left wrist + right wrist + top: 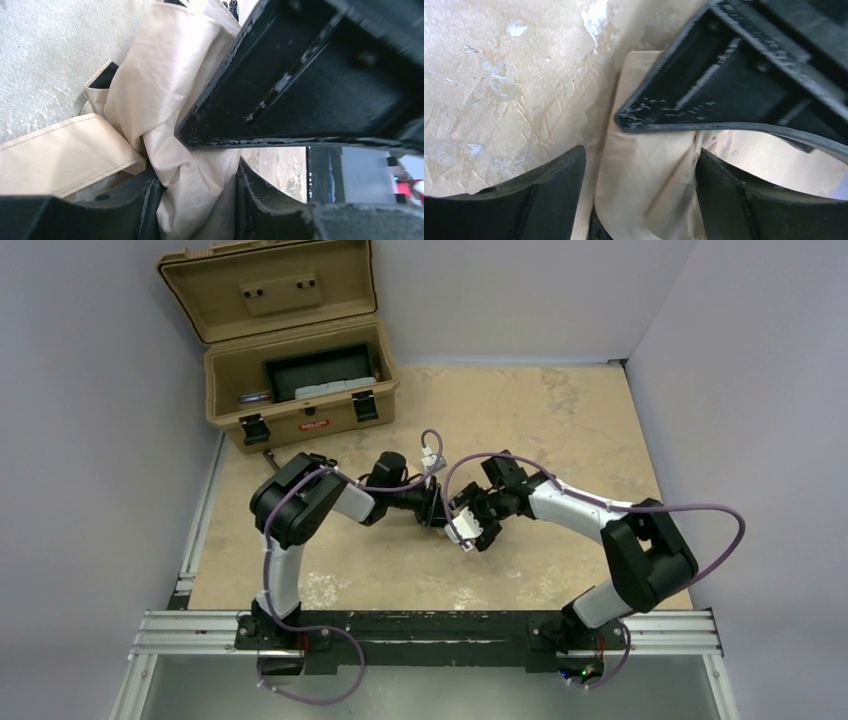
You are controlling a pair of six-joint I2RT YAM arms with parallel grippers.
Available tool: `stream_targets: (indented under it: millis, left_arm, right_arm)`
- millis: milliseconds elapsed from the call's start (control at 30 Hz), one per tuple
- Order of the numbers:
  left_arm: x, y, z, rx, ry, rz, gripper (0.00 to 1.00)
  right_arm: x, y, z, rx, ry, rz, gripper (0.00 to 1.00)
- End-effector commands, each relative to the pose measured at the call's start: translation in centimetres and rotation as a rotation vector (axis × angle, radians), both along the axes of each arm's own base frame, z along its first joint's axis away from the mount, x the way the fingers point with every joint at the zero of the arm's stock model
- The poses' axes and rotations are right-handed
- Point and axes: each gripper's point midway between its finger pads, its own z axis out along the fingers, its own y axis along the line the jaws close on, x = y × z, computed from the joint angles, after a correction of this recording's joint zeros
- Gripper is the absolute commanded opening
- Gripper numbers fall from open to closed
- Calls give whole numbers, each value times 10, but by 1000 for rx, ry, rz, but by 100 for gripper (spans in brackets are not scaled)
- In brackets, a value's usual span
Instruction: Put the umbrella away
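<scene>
The umbrella (165,90) is a crumpled beige fabric bundle lying on the table, with a stitched beige band (60,150) at its left. My left gripper (197,200) is shut on a fold of this fabric. The right wrist view shows the same beige fabric (649,165) filling the gap between my right gripper's (641,195) fingers, which are still open and closing around it. In the top view both grippers, left (438,508) and right (465,525), meet at the table's middle and hide the umbrella. The handle is not in view.
An open tan hard case (300,390) with a black tray inside stands at the back left, its lid raised. Grey walls enclose the table on the left, back and right. A metal rail (430,630) runs along the near edge.
</scene>
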Motion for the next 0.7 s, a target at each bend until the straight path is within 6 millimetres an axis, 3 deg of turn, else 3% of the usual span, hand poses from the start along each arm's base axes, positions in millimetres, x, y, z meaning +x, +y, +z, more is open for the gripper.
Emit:
stream_targets:
  millis: [0,167,267,400,667]
  left_arm:
    - [-98,80,-112,460,599,74,0]
    - [-91,73,-111,431,706,111,0]
    - [-83,69,-108,397,731,148,3]
    - [-59,64,-88,298,713,235,30]
    - [-6,54,-18,131,578,346,72]
  right_arm:
    - [6,-20,-23,-120,-45,-103,71]
    - [1,-35,-47,-211,-12,-170,51]
    - [-5,-34,-54,-233,24,-191,26]
    - [-12,-31,-57,-260,105,-225,11]
    - [-39,-32,-64,-310,303,-228,7]
